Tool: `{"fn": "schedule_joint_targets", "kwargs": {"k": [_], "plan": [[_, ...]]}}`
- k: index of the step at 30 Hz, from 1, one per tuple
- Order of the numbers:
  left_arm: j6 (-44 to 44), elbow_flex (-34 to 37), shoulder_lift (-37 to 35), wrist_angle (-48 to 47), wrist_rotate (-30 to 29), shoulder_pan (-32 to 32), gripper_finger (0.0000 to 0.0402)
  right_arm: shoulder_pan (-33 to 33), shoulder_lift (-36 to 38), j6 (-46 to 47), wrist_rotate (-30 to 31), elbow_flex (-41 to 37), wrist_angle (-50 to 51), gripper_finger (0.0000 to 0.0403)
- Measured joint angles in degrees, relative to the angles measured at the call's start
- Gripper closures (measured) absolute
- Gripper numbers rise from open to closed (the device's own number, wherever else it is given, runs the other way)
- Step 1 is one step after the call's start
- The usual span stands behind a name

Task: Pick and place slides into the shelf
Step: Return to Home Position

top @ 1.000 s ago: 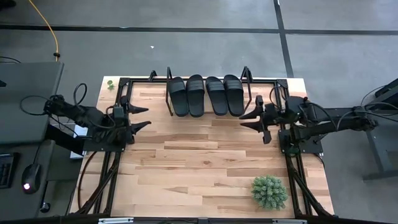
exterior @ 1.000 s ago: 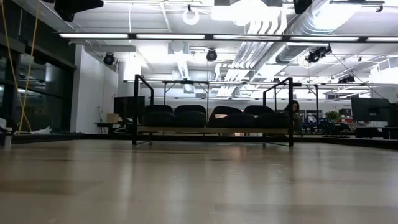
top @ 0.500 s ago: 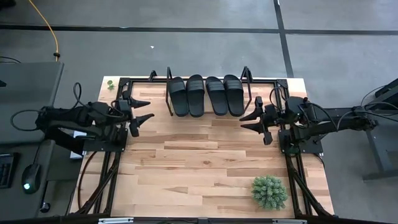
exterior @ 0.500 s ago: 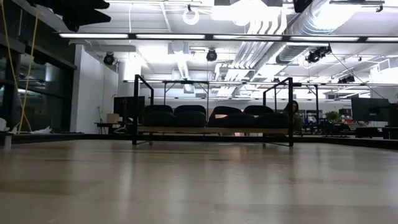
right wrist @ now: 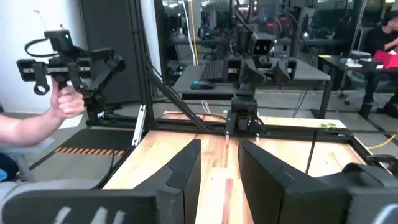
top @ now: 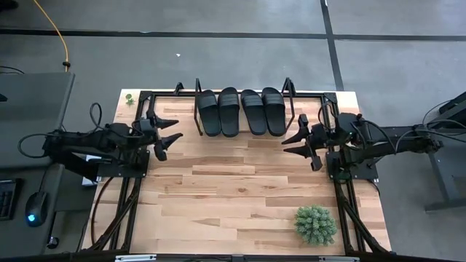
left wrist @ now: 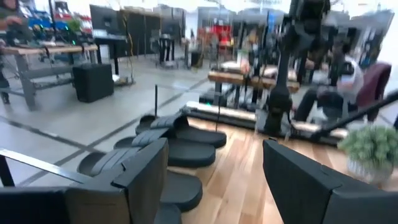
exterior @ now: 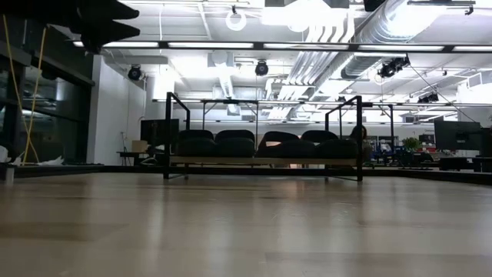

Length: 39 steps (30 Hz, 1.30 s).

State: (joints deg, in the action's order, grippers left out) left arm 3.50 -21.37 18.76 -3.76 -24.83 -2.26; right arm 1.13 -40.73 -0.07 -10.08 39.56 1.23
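Observation:
Four black slides (top: 242, 111) lie side by side, soles down, on the shelf (top: 196, 116) at the table's far edge. They also show in the low view (exterior: 234, 143) and the left wrist view (left wrist: 168, 149). My left gripper (top: 177, 129) is open and empty, above the table just left of the shelf. It shows as a dark shape at the low view's top left (exterior: 108, 21). My right gripper (top: 285, 145) is open and empty, just near and right of the shelf's right end. The two grippers face each other.
A green potted plant (top: 315, 224) stands at the table's near right. A small green thing (top: 129, 98) sits at the far left corner. Bare wooden tabletop (top: 233, 182) lies between the arms. In the right wrist view a person's hand (right wrist: 65, 102) holds a control handle beyond the table.
My left gripper has moved a little toward the table's right and far edges, closer to the shelf's left end. It stays open. In the low view it has come further into the picture at the top left. The slides have not moved.

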Motion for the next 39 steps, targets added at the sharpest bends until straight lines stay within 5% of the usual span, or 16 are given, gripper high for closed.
{"fn": "schedule_joint_targets", "kwargs": {"k": [8,25,39], "plan": [[1.5,4.6,-5.9,3.0,-0.1,0.0,0.0156,-0.7,3.2,-0.3,0.0,-8.0,-12.4,0.0304],[1.5,13.5,-17.8,6.2,-1.6,0.0,0.0156,-1.9,19.2,1.5,0.0,-21.2,-20.2,0.0304],[1.4,15.5,-18.4,8.2,-1.8,0.0,0.0156,-1.9,26.4,1.6,-0.4,-31.8,-30.3,0.0304]]}}
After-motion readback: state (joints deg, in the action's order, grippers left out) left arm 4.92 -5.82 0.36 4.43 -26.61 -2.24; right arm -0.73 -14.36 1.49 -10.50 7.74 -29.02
